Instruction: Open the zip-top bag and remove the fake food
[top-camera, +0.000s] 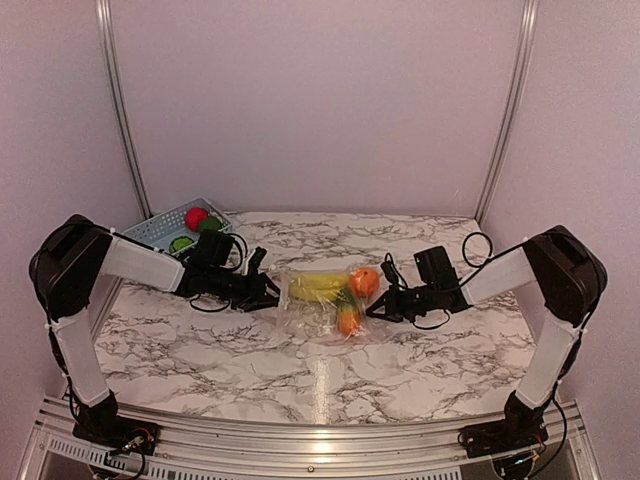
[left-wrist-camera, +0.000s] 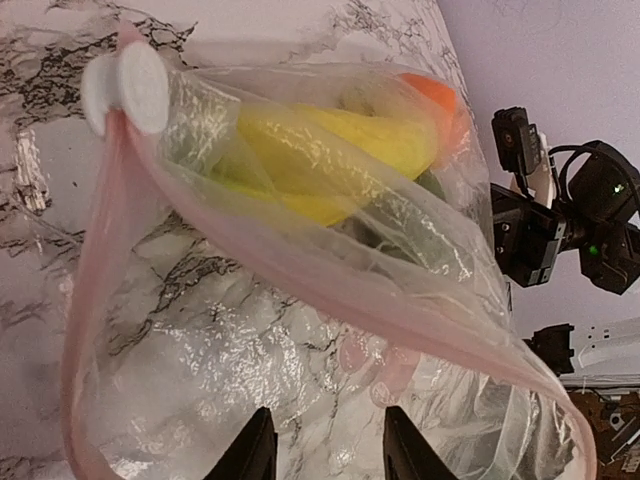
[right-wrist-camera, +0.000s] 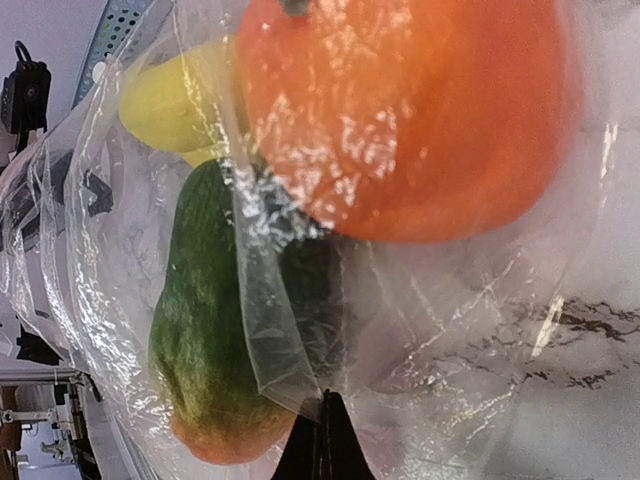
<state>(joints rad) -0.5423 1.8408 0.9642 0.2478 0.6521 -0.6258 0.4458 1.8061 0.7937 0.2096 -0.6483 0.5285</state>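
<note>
I have the zip-top bag (top-camera: 322, 305) lying in the middle of the marble table (top-camera: 200, 350), stretched between my two arms, and most of the fake food (top-camera: 318, 286) is still inside it: the yellow bananas (left-wrist-camera: 330, 160), the orange (right-wrist-camera: 400, 110) and a green piece (right-wrist-camera: 210, 330) all sit behind the film. The right gripper (right-wrist-camera: 325, 400) is closed tight at the bag's right edge and looks to have a fold of the plastic pinched at its tips. The left gripper (left-wrist-camera: 327, 415) is at the bag's left edge, at the mouth, with its fingers (left-wrist-camera: 258, 445) part way apart. Crinkled film lies just ahead of them, but I cannot tell whether any of it is between them. From the left wrist the pink zip strip (left-wrist-camera: 300, 265) splits into two runs that bow away from each other, so I judge the mouth at least partly open — the opening step looks mostly done. At the back left, the blue basket (top-camera: 150, 235) holds a red fruit (top-camera: 195, 217) and something green (top-camera: 181, 243), which may be pieces already taken out. What is left, as I read it, is the main part — getting the bananas, the orange and the rest out through that mouth.
</note>
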